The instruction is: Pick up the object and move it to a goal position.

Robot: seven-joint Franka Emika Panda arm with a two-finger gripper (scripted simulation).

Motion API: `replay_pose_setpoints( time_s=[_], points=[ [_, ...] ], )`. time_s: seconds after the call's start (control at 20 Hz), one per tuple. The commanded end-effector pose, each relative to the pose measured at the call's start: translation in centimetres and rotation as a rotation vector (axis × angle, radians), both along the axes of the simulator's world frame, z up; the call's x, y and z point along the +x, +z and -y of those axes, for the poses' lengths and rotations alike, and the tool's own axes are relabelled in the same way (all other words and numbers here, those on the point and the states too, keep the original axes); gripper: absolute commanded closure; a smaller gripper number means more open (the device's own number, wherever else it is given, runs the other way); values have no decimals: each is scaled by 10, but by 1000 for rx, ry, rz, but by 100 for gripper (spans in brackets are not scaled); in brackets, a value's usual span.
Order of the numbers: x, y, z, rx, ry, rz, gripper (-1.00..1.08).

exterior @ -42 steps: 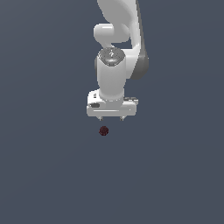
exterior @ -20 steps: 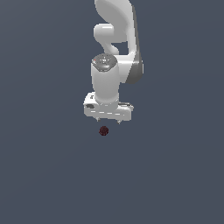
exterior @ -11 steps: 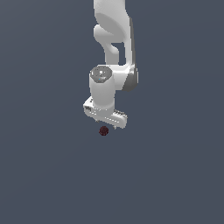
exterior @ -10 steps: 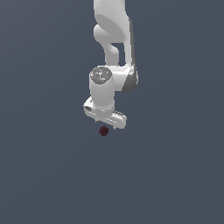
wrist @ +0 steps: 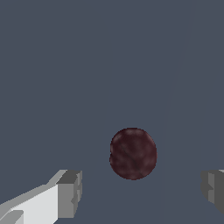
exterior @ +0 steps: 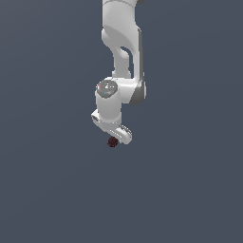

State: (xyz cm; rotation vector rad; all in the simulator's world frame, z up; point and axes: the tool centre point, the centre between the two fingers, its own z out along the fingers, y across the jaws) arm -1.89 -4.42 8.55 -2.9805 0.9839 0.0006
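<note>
There's the ball point(wrist: 132, 153), dark maroon and mottled, sitting on the flat grey desk point(wrist: 87, 65), and in the wrist view it lies between the two grey fingertips point(wrist: 70, 193) without touching either one. There's clear grey gap on both sides of it. The claw point(wrist: 142, 192) is spread wide and has hold of nothing. One fingertip is cut off at the picture's edge, so only a sliver of it shows; the other runs back into a white finger that is also cropped.

Over to the exterior view, and the ball point(exterior: 112, 142) is just a small dark dot peeking out from under the white claw point(exterior: 114, 135), partly covered by it. The fingers themselves are too small and too tucked under the hand to make out here, so the opening can only be read from the wrist view. What this view does give is the white arm point(exterior: 122, 47) reaching down from the top edge, its upper part cut off, and the claw body turned at a slant above the ball.
</note>
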Motion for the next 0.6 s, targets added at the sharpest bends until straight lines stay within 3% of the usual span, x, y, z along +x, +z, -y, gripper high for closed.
replay_pose_setpoints(
  time_s=[0.0,0.55],
  points=[
    [-1,-4,2,-2,-30,0,-92],
    [-3,-15,3,-3,-46,-1,-92]
  ],
)
